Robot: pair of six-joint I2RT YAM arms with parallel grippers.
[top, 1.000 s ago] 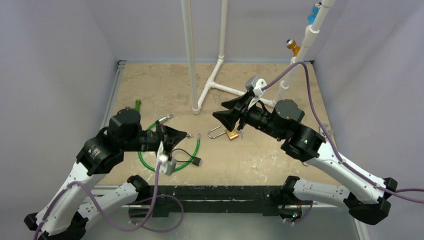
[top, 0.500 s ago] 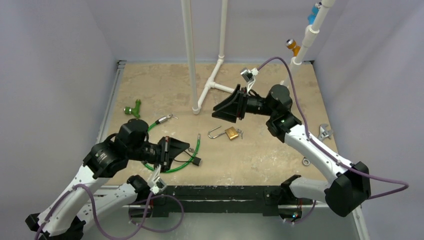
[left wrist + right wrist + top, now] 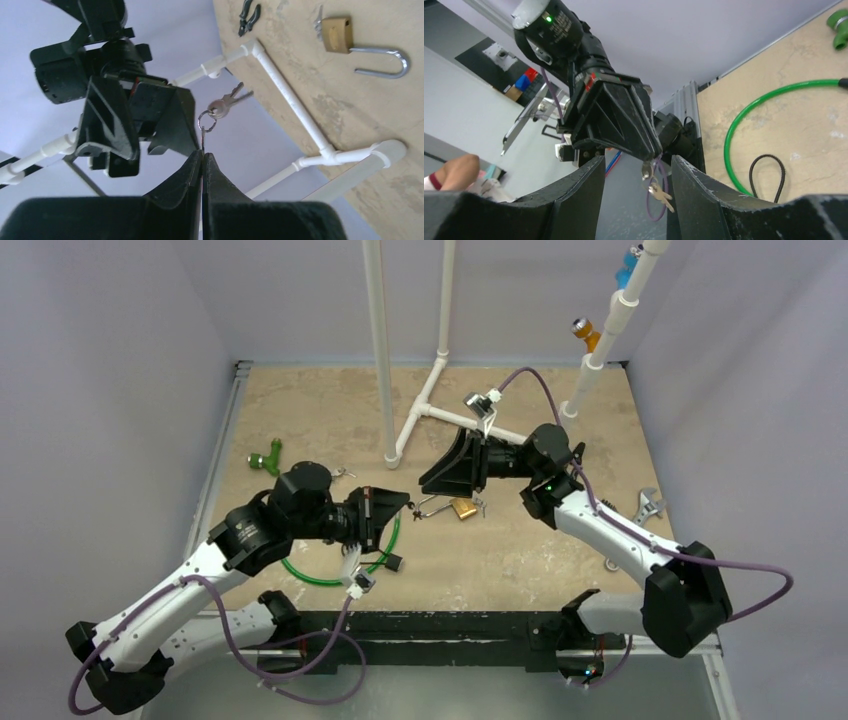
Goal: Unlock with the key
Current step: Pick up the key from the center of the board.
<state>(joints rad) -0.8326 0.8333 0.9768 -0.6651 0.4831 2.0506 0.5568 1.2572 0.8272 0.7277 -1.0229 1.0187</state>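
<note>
My left gripper is shut on the key, held edge-on. Its ring and two more keys dangle past the fingertips. From above, the left gripper hangs just left of the brass padlock, which lies flat on the table with its shackle swung open. My right gripper faces the left one from the right, above the padlock, tips nearly meeting. In the right wrist view my right gripper is open, and the hanging keys dangle between its fingers without touching them.
A green cable loop and a black plug lie under the left arm. A green fitting sits at the left. A white pipe frame stands behind. A wrench lies at the right, and black pliers lie beyond the padlock.
My left gripper has moved right and forward with the key, up to the padlock. My right gripper has come down to face it.
</note>
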